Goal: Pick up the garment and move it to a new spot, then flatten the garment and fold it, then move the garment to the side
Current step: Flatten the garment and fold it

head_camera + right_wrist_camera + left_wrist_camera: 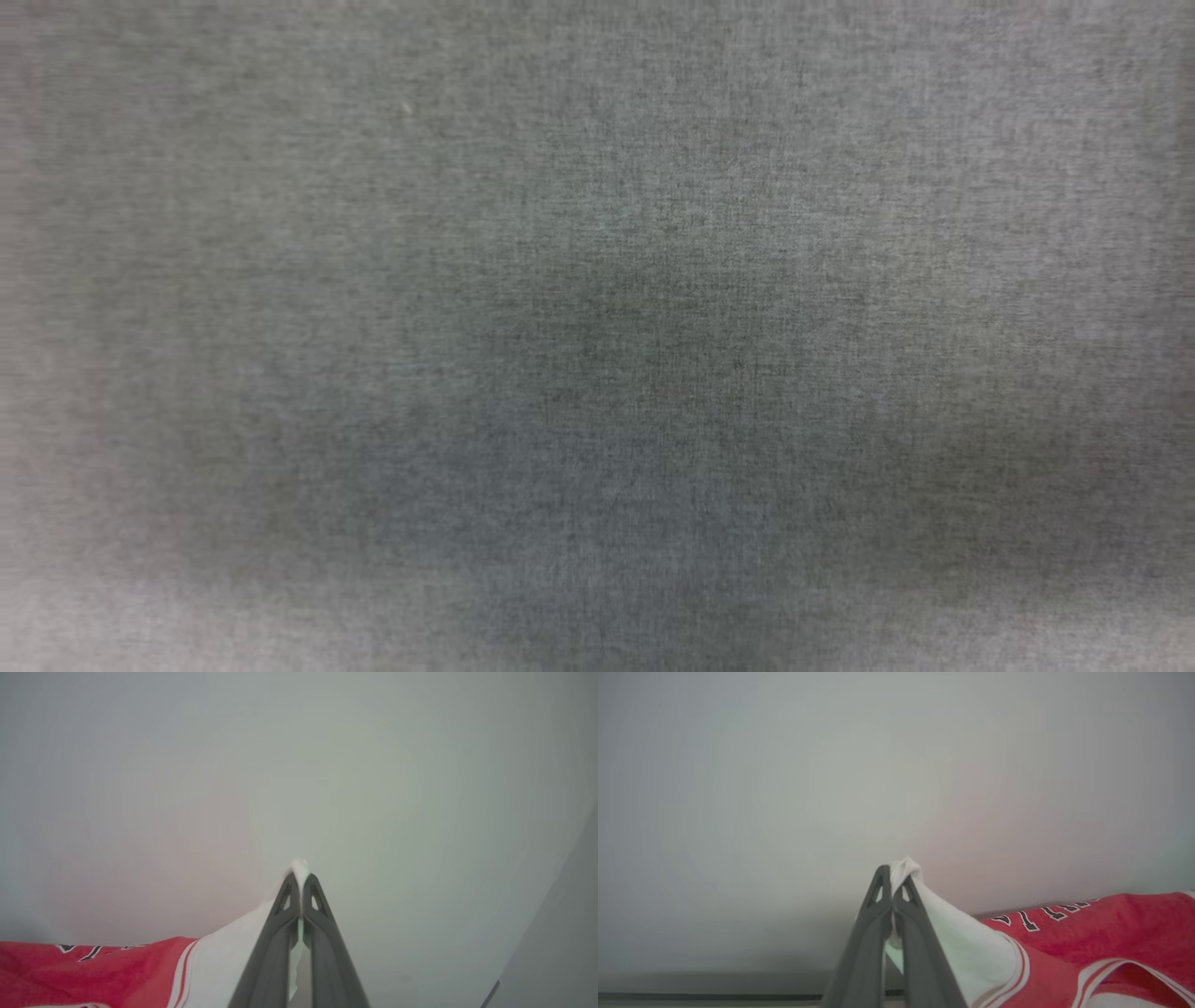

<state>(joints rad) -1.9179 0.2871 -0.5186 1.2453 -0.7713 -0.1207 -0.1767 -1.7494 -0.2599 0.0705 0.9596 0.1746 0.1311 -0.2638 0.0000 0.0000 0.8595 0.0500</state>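
A grey, woven-looking surface (pixel 597 280) lies blurred under the head camera; I cannot tell whether it is the desk. The left jaws are pressed together on the tip of one white sleeve (pixel 966 947) of the garment (pixel 1101 933). The right jaws are likewise clamped on the other sleeve (pixel 229 956). The red body with its dark lettering runs sideways from each grip, against a plain pale background (pixel 784 788).
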